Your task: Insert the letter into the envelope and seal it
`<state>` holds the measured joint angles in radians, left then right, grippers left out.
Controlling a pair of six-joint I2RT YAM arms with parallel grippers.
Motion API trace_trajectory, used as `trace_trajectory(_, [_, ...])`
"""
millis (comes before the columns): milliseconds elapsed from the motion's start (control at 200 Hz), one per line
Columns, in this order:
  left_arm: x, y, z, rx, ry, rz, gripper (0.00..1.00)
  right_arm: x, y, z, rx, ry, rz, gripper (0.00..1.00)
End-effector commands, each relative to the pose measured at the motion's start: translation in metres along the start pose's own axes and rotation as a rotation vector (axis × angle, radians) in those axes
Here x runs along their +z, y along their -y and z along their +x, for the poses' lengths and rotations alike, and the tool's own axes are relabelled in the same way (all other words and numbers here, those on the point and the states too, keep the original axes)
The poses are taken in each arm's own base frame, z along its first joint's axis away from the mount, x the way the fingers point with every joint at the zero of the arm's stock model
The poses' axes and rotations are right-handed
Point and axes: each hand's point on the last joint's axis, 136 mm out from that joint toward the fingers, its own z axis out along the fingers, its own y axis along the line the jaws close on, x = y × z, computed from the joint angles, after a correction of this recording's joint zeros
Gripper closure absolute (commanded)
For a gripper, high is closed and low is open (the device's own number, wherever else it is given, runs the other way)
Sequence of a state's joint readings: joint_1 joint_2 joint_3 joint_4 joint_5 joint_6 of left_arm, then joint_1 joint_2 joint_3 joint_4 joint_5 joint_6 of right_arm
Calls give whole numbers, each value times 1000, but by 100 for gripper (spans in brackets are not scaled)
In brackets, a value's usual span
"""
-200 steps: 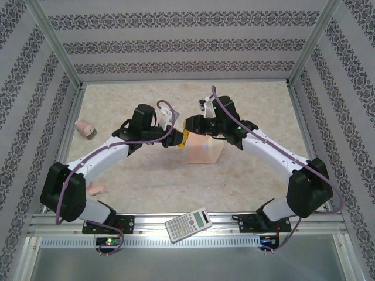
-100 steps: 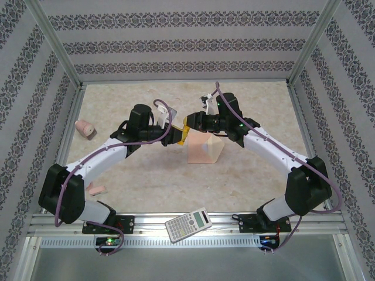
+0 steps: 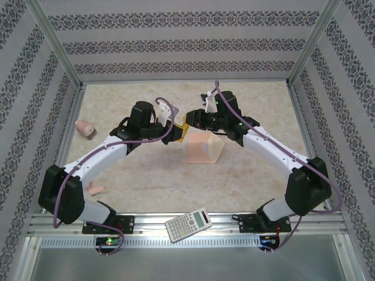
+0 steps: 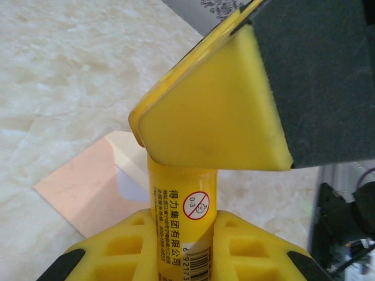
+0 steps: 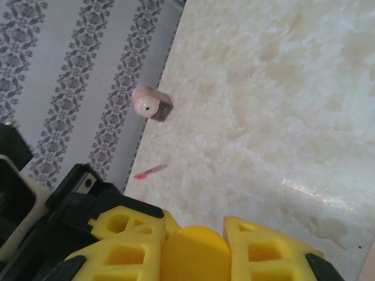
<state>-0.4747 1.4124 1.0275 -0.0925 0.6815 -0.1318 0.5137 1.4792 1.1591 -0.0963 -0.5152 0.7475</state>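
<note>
A yellow glue stick (image 4: 181,205) hangs in the air between both arms, above the table's middle. My left gripper (image 4: 183,221) is shut on its printed barrel. From the other side my right gripper (image 5: 193,240) is shut on the stick's rounded yellow end (image 5: 196,253). In the top view the two grippers meet, left (image 3: 177,136) and right (image 3: 188,123). Just below them lies the peach envelope (image 3: 201,151) with its flap open to the right. A white patch (image 4: 130,172) shows at the envelope's mouth (image 4: 88,187). I cannot tell whether that is the letter.
A pink pencil sharpener (image 3: 85,129) stands by the left wall. A small pink item (image 3: 96,189) lies near the left arm's base. A calculator (image 3: 188,224) rests on the front rail. Patterned walls close in the table on three sides.
Both wrists have turned a little and the joined grippers have drifted slightly towards the far side. Both grips on the glue stick stay as they were.
</note>
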Motion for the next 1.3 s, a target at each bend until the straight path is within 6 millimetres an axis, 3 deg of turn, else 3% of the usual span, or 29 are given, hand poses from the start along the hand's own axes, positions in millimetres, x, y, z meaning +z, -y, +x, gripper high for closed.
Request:
trace_trajectory(0, [1,-10,88,-56,-332,-102,100,-33,0,-89,1,381,122,100])
trace_trajectory(235, [5,-27,99,-24,-394,-209,100,-30,2,-90,41,407,148,100])
trace_trajectory(505, [4,-22,90,-25,-347,-191,100,-42,18,-89,11,404,214,100])
trace_trajectory(665, [3,-18,81,-22,-315,-182,100,-62,59,-75,-1,403,345,100])
trace_trajectory(949, [-2,-14,56,-30,-233,-166,100,-120,154,-23,12,418,681,100])
trace_trajectory(1294, [-9,-12,31,-66,-131,-122,100,-160,225,47,118,464,930,99])
